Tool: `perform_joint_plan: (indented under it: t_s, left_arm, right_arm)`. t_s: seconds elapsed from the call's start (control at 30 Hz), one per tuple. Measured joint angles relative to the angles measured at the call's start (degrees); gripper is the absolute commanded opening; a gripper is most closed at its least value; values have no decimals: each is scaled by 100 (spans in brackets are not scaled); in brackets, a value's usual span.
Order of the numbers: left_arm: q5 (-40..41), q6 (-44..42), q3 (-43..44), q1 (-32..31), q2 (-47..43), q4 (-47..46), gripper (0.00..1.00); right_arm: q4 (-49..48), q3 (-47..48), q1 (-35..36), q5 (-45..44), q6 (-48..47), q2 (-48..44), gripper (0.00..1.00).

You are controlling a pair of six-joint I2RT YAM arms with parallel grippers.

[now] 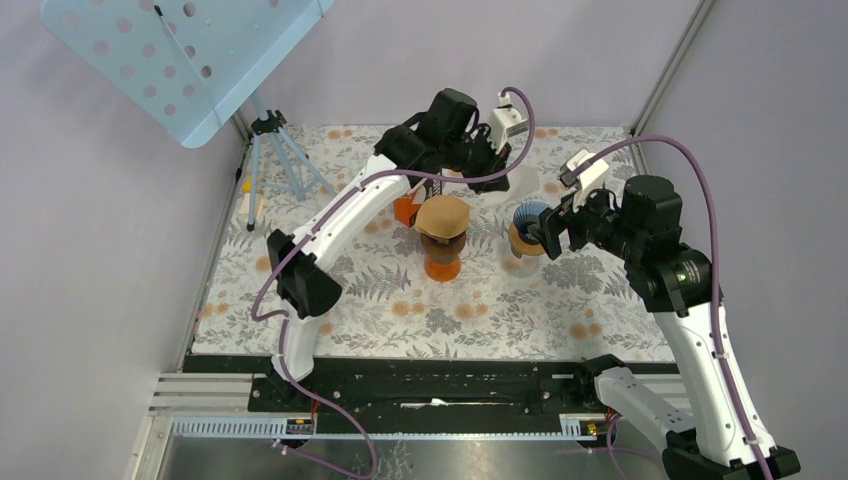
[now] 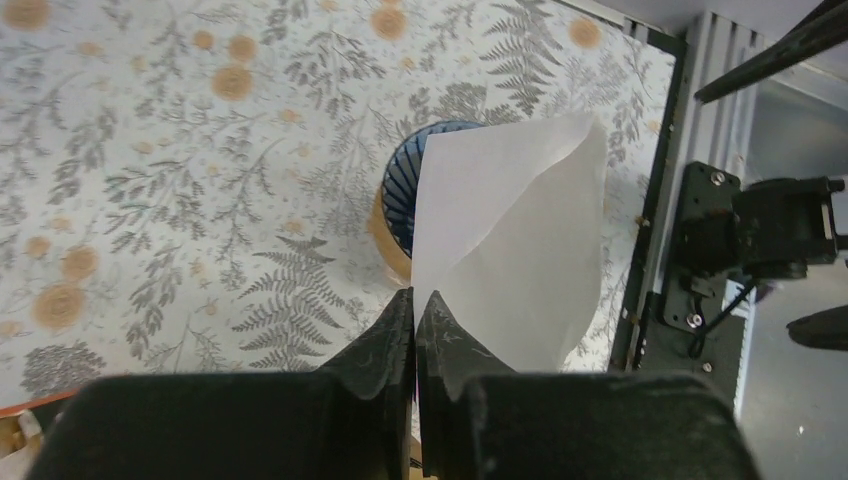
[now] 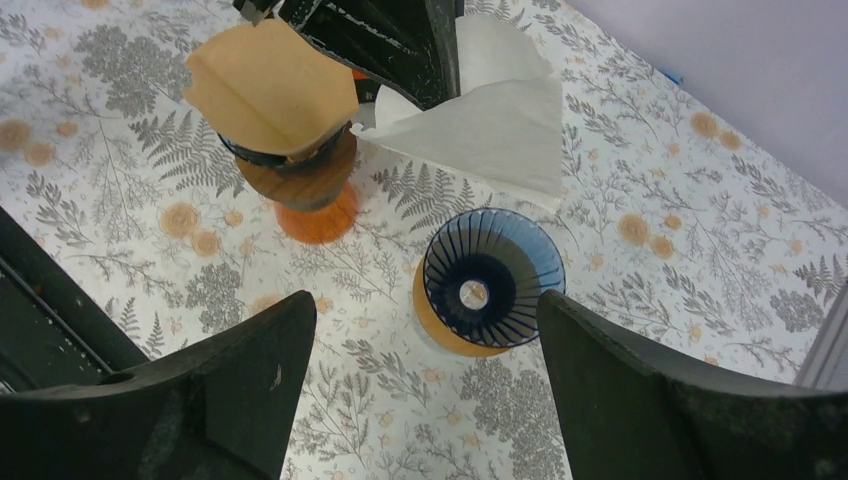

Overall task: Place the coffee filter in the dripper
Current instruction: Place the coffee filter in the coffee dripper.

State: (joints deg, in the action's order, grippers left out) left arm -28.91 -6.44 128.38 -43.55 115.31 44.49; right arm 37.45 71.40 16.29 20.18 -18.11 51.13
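The left gripper point(image 2: 415, 300) is pinching the white coffee filter point(image 2: 510, 240) by one edge, its fingers squeezing tight on the paper. It is holding the filter in the air just beside the blue dripper point(image 3: 492, 280), which is standing on a glass carafe on the fern-print tabletop point(image 3: 650, 300). The right gripper point(image 3: 422, 300) is hovering over the dripper with its fingers spread wide, gripping nothing. The filter is hanging half-unfolded and is not yet inside the cone. The risk, as I am judging it, is that the paper goes in flat or skewed (it is floppy and gripped at one edge only), catching on the rim and folding over instead of seating. A low approach could also be nudging the dripper off its spot, or brushing the brown filter point(image 3: 270, 90) sitting on the orange stand point(image 3: 318, 215) nearby.
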Motion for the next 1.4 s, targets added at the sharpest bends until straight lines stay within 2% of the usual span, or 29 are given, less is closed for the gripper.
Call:
perform_joint_plan:
  t_s: [0.17, 0.43, 0.6, 0.97, 1.4]
  left_arm:
    - [-352, -142, 302, -24, 295, 457, 6]
    - [-398, -210, 455, -103, 538, 839, 13]
    - [-391, -208, 603, -188, 688, 870, 28]
    - [-382, -7, 798, -326, 855, 903, 42]
    - [-291, 289, 664, -317, 857, 798, 45]
  right_arm:
    - [190, -28, -114, 37, -162, -162, 88]
    - [306, -249, -249, 31, -289, -256, 88]
    - [352, -308, -291, 28, -317, -258, 88]
    - [339, -455, -315, -22, -321, -278, 88]
    - [181, -560, -448, -317, -48, -236, 87]
